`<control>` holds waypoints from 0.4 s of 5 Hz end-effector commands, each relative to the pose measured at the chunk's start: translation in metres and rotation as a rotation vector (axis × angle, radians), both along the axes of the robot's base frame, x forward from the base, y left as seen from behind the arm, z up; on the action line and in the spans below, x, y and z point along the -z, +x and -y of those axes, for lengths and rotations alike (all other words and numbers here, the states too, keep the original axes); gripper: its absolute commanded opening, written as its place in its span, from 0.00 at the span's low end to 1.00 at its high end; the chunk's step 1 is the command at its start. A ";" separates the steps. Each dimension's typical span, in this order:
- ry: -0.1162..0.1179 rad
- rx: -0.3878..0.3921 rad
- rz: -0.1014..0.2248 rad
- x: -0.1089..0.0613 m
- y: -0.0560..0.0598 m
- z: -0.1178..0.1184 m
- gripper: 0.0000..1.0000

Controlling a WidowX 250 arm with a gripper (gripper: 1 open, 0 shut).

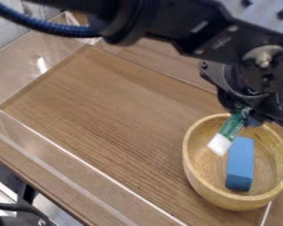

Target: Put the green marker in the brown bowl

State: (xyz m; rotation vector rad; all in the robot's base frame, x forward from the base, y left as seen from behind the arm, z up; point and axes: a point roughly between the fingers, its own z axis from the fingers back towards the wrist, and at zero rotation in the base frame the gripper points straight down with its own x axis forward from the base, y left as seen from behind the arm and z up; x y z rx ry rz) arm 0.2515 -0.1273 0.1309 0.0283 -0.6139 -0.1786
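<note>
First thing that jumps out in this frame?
The black end effector at right, shut on the green marker, which slants down over the brown bowl with its white end inside the rim. Next, the bright blue block lying inside that bowl near the table's right front corner.

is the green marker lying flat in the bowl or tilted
Tilted. The green marker slants down from the shut gripper, its white end low inside the brown bowl.
</note>
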 end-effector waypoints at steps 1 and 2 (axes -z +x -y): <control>-0.018 0.001 0.032 -0.006 0.003 0.007 0.00; -0.013 -0.006 0.035 0.002 0.003 0.010 0.00</control>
